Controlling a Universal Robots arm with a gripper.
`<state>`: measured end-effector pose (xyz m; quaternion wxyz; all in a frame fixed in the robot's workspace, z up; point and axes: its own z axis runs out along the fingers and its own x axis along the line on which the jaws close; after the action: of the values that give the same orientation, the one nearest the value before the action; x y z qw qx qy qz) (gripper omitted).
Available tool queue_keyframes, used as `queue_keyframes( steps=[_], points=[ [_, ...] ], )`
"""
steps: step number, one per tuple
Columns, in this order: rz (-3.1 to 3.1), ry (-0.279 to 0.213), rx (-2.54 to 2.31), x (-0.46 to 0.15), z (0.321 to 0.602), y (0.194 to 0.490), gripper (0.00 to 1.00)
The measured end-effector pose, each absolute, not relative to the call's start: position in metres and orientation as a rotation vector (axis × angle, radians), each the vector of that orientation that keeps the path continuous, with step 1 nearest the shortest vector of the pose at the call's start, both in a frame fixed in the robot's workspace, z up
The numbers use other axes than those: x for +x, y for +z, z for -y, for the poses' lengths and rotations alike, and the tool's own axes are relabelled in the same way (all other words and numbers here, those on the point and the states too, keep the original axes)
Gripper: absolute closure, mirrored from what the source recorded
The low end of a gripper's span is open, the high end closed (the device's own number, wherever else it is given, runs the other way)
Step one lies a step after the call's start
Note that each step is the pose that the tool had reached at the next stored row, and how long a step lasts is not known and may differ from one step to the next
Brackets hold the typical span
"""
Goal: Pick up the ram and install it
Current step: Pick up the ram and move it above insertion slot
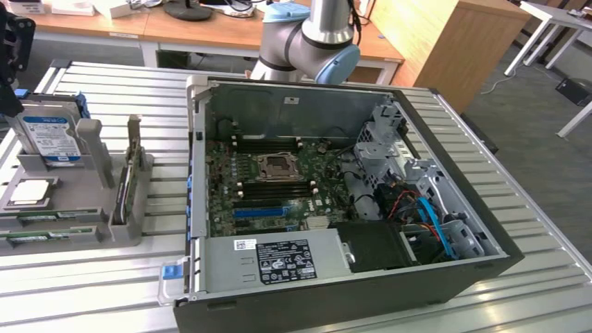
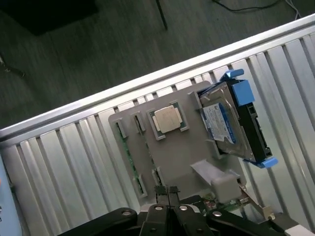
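Ram (image 1: 41, 236) stands on its edge in a groove of the grey holder (image 1: 88, 208) at the exterior view's left, a green stick along the holder's edge nearest the camera, with a second green strip just beside it. The holder stands on the slatted table (image 1: 111, 291) next to the open computer case (image 1: 370, 305), presumably so each part sits in a known spot within the arm's reach; the arm (image 1: 319, 48) shows as a grey and blue joint behind the case. A hard drive (image 1: 46, 139) with a blue-and-white label stands upright in the same holder, and a processor (image 1: 32, 191) lies flat between drive and ram. Inside the case the motherboard (image 1: 277, 187) faces up with the side panel off, leaving it open from above; the ram is not yet installed, by the look of it.

From the wrist view, the hand (image 2: 167, 191) hangs above the holder (image 2: 172, 157) with its two fingers pressed together and nothing between them. The ram (image 2: 129, 155) shows as a green edge along the holder's rim, kept in place by small clips at both ends, apart from the hand and untouched. The processor (image 2: 167, 119) and hard drive (image 2: 226, 123) lie further along.
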<state>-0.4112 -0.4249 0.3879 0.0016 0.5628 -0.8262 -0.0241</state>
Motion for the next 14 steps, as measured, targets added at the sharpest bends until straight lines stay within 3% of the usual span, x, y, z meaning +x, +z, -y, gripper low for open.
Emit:
queue_keyframes(
  steps=[14],
  points=[
    [2.342,-0.071,2.077,-0.4112,0.4249,0.3869,0.89]
  ],
)
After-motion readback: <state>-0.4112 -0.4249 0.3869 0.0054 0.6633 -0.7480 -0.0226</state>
